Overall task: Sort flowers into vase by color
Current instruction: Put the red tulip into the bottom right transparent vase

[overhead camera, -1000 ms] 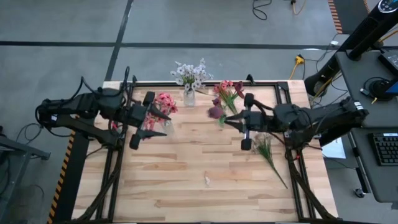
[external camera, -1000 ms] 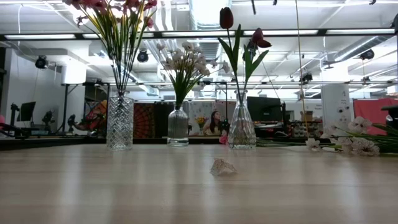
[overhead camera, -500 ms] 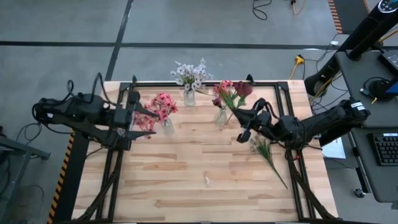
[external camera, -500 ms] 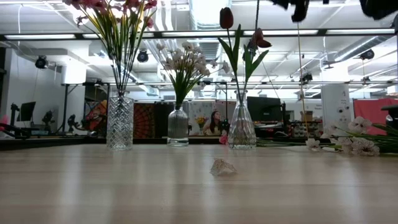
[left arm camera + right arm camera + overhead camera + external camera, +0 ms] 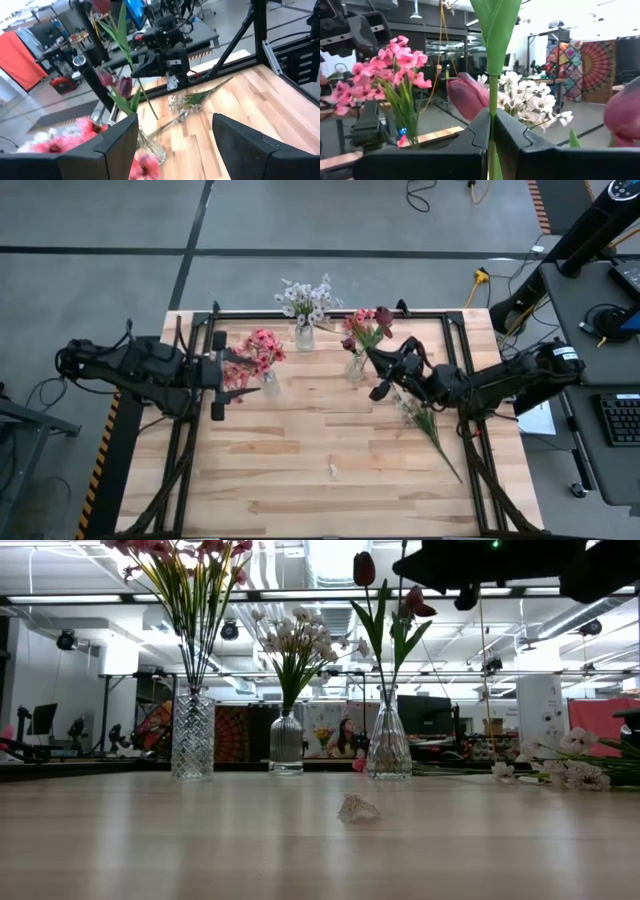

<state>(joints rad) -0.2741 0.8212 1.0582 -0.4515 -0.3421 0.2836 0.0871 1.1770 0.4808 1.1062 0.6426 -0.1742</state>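
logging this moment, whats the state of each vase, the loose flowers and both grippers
pink flower vase: upright, holds pink flowers
white flower vase: upright, holds white flowers
tulip vase: upright, holds dark red tulips
loose white flowers: lying flat on the table
left gripper: open, empty
right gripper: closed around a tulip stem

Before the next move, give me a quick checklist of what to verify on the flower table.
1. Right gripper closed on the tulip stem: ok.
2. Stem's foot inside the tulip vase: cannot tell.
3. Left gripper open and empty, beside the pink vase: ok.
4. All three vases upright, white vase included: ok.
5. Every flower sorted: not ok, a white-blossom stem lies on the table.
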